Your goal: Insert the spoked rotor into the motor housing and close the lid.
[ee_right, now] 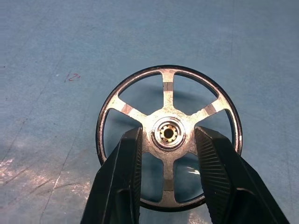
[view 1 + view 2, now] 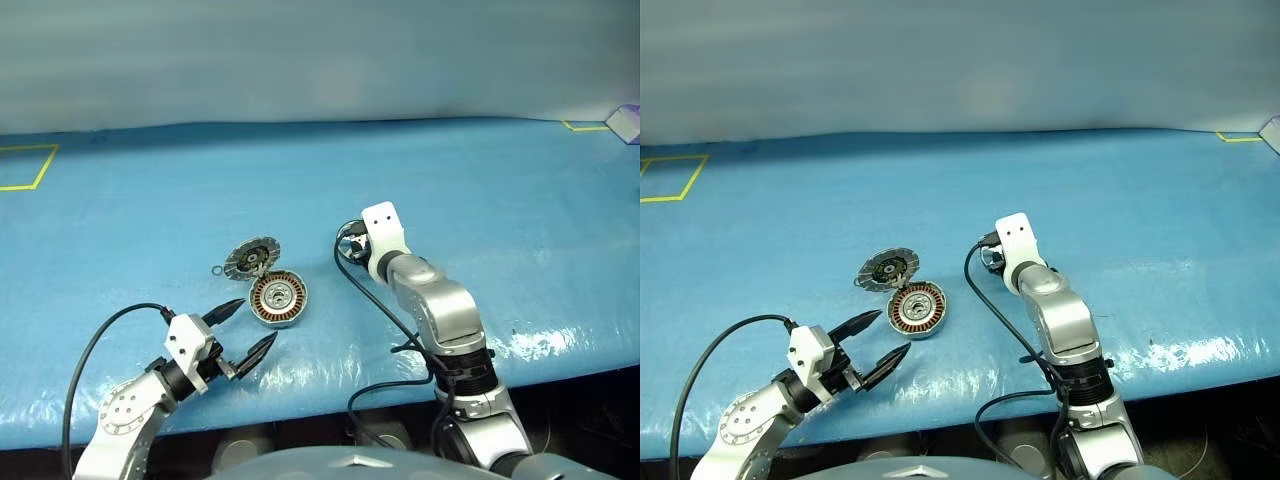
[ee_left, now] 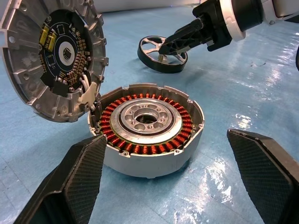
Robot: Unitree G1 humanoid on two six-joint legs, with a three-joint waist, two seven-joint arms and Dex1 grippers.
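Spoked rotor point(image 1: 168, 135): flat on the blue table cover point(image 2: 500, 220), at 2 o'clock of the motor housing point(image 2: 277, 299).
Lid point(image 2: 251, 258): swung open, at the housing's 11 o'clock.
Right gripper point(image 1: 168, 140): fingers straddling the rotor hub, firm grasp uncertain.
Left gripper point(image 2: 250, 325): released, jaws wide, at the housing's 7 o'clock.

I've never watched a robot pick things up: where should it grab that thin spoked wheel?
Probably by the raised central hub, from above. The spoked rotor lies flat on the table, its rim thin, and the right gripper already straddles the hub through gaps between spokes.
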